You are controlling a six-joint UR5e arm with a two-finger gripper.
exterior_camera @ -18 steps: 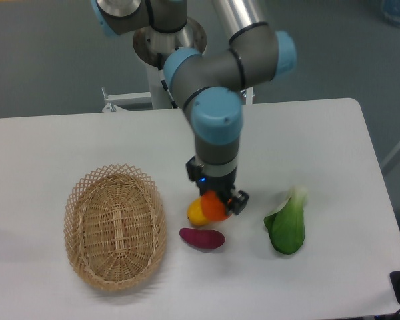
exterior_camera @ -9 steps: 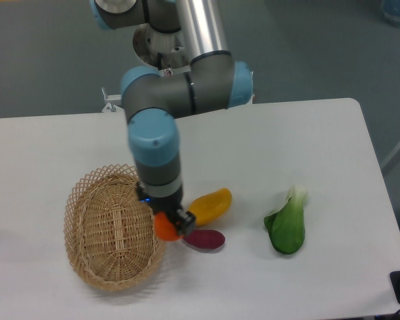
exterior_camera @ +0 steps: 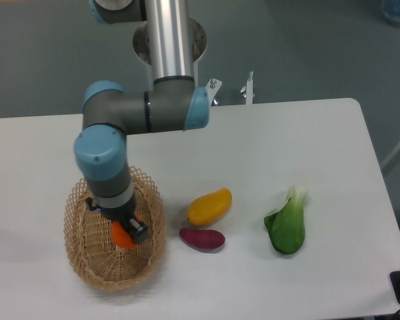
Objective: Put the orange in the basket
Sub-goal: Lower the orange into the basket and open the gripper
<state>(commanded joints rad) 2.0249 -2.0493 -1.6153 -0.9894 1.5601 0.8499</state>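
Observation:
The orange (exterior_camera: 123,236) is small, round and bright orange. My gripper (exterior_camera: 127,231) is shut on it and holds it over the inside of the basket (exterior_camera: 80,261), just right of its middle. The basket is an oval tan wicker one with a lattice rim, at the table's front left. My arm comes down from above and hides the basket's far rim. I cannot tell whether the orange touches the basket floor.
A yellow-orange mango-shaped fruit (exterior_camera: 209,206) lies right of the basket. A purple sweet potato (exterior_camera: 202,238) lies just in front of it. A green bok choy (exterior_camera: 287,225) lies further right. The robot's base (exterior_camera: 168,40) stands behind the table.
My gripper has carried the orange left, from beside the mango-shaped fruit, past the basket's right rim, to over the basket's inside. The other items have not moved.

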